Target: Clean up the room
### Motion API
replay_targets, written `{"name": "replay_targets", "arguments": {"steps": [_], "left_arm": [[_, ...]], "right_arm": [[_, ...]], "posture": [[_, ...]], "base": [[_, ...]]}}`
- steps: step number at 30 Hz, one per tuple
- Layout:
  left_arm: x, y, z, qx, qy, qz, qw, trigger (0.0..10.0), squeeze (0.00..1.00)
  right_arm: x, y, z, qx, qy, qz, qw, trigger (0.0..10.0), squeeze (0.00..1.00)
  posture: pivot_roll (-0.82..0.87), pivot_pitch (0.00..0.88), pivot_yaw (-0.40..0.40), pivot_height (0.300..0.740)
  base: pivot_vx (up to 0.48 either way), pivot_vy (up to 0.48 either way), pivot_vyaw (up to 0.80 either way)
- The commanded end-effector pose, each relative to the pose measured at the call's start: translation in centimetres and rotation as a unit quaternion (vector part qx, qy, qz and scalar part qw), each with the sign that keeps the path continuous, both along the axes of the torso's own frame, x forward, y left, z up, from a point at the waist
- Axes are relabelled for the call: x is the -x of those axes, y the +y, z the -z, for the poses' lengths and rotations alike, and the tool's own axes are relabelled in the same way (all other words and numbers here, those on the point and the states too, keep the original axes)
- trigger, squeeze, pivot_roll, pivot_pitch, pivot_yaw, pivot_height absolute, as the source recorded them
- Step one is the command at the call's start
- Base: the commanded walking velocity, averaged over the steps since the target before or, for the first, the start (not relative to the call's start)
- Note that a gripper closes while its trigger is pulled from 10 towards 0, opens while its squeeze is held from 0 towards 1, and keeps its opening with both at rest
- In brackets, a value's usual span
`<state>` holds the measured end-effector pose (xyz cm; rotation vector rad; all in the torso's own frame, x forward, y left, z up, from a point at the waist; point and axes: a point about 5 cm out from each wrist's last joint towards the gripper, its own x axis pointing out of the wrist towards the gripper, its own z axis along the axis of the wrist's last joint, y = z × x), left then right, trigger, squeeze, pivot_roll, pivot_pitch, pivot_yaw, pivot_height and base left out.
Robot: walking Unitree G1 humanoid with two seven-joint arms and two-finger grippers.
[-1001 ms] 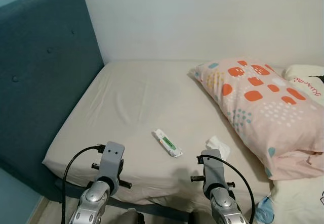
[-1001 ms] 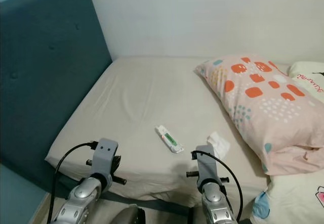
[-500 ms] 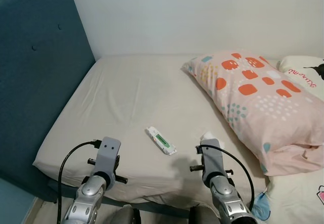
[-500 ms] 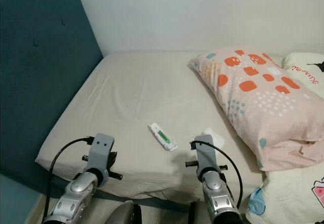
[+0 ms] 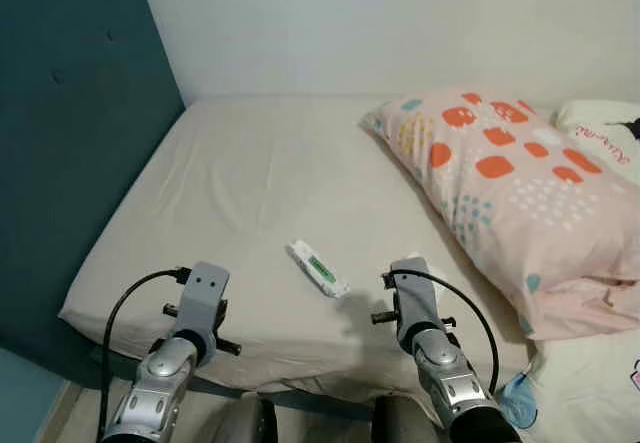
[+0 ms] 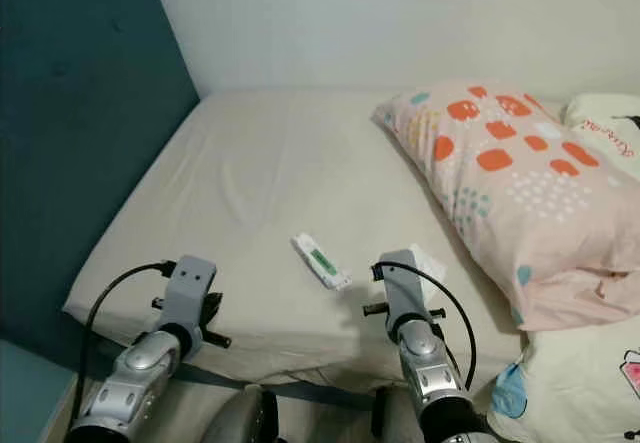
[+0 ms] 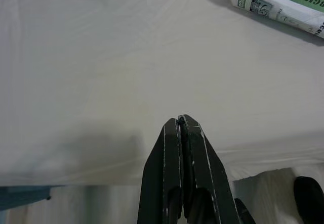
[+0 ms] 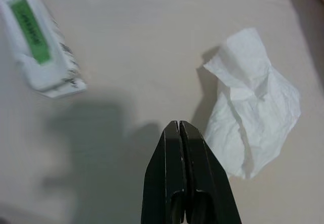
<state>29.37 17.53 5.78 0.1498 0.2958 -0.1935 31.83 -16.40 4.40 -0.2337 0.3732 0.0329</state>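
The robot is stepping closer to the bed [image 5: 250, 183], so the crumpled tissue [image 8: 253, 118] now lies just beside the right gripper [image 8: 179, 128], both grippers' fingers pressed together holding nothing, left gripper [image 7: 179, 125] low left.

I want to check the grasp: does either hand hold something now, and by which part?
Nothing is held. Both the left hand and the right hand are shut and empty, above the bed.

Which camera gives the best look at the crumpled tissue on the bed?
The right wrist view: the whole crumpled tissue lies unobstructed beside the shut right gripper. In the eye views, the right arm hides most of it.
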Motion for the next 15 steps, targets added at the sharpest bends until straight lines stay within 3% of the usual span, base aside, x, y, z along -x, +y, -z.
{"name": "replay_targets", "arguments": {"steps": [1, 7, 8, 9, 10, 11, 15], "left_arm": [[-0.1, 0.5, -0.6, 0.015, -0.004, 0.01, 1.0, 10.0, 0.0], [-0.7, 0.4, -2.5, 0.052, -0.034, 0.07, 0.996, 10.0, 0.0], [-0.8, 0.3, -2.8, 0.057, -0.037, 0.077, 0.995, 10.0, 0.0], [-0.8, 0.3, -3.2, 0.064, -0.043, 0.089, 0.993, 10.0, 0.0], [-0.8, 0.3, -3.2, 0.064, -0.043, 0.089, 0.993, 10.0, 0.0], [-0.9, 0.2, -3.5, 0.07, -0.047, 0.098, 0.992, 10.0, 0.0], [-0.8, -0.4, -4.4, 0.099, -0.055, 0.131, 0.985, 10.0, 0.0]], "right_arm": [[-0.1, 0.0, 0.0, 0.011, 0.009, -0.001, 1.0, 10.0, 0.0], [-1.5, -1.1, -1.4, 0.057, 0.007, 0.024, 0.998, 10.0, 0.0], [-1.7, -1.3, -1.6, 0.062, 0.004, 0.026, 0.998, 10.0, 0.22], [-1.9, -1.5, -2.0, 0.07, 0.0, 0.029, 0.997, 10.0, 0.78], [-1.9, -1.5, -2.0, 0.07, 0.0, 0.029, 0.997, 10.0, 0.78], [-2.1, -1.7, -2.2, 0.078, -0.002, 0.031, 0.996, 10.0, 1.0], [-2.5, -2.1, -2.7, 0.089, -0.001, 0.036, 0.995, 10.0, 1.0]], "posture": [[0.05, 0.246, 0.015, 0.611], [0.05, 0.241, 0.013, 0.611], [0.05, 0.239, 0.013, 0.611], [0.05, 0.238, 0.012, 0.611], [0.05, 0.238, 0.012, 0.611], [0.05, 0.235, 0.012, 0.611], [0.05, 0.236, 0.01, 0.611]], "base": [[0.0, 0.0, 0.0], [0.0, 0.0, 0.0], [0.0, 0.0, 0.0], [0.0, 0.0, 0.0], [0.0, 0.0, 0.0], [0.0, 0.0, 0.0], [0.0, 0.0, 0.0]]}}
